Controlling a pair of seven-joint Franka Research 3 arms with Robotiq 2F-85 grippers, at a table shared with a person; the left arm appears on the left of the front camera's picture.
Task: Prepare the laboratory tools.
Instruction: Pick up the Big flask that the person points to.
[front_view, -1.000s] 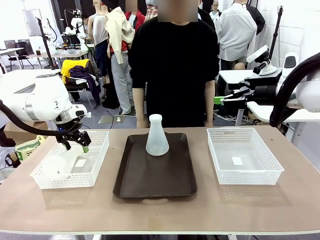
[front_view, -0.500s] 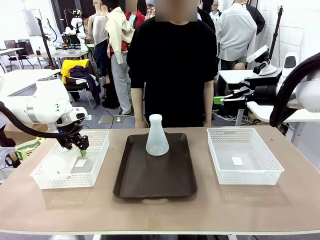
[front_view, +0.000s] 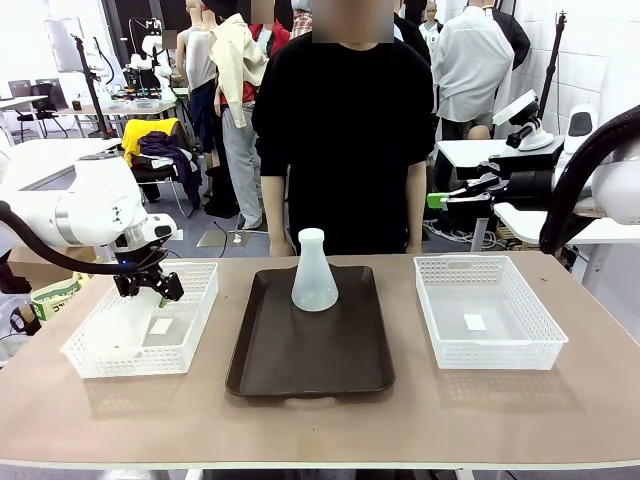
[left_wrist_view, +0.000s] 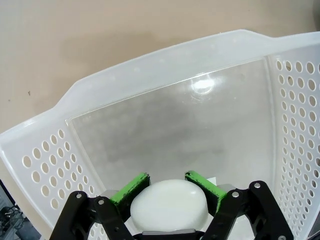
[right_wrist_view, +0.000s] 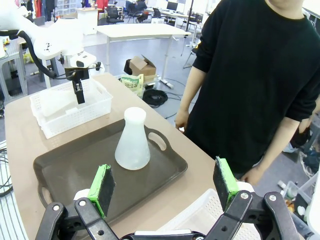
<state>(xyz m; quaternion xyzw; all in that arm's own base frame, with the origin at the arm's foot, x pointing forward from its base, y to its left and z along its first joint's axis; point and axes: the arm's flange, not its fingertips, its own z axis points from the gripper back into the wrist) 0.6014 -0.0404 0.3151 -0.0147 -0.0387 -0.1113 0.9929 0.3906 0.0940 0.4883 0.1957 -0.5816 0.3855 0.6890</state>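
Observation:
One frosted conical flask stands upright at the far end of the dark brown tray; the right wrist view shows this flask too. A second flask lies in the left white basket, a pale shape from the front. My left gripper reaches down into that basket, and its green pads press both sides of the flask. My right gripper hangs open and empty off the table's right side, level with the person's hip.
An empty white mesh basket sits right of the tray. A person in black stands at the far edge, arms hanging, hands by the table edge. Bare tabletop runs along the near edge.
My left gripper dipped into the basket, and its fingers drew together on the flask. The right arm, the tray flask and the person have stayed still.

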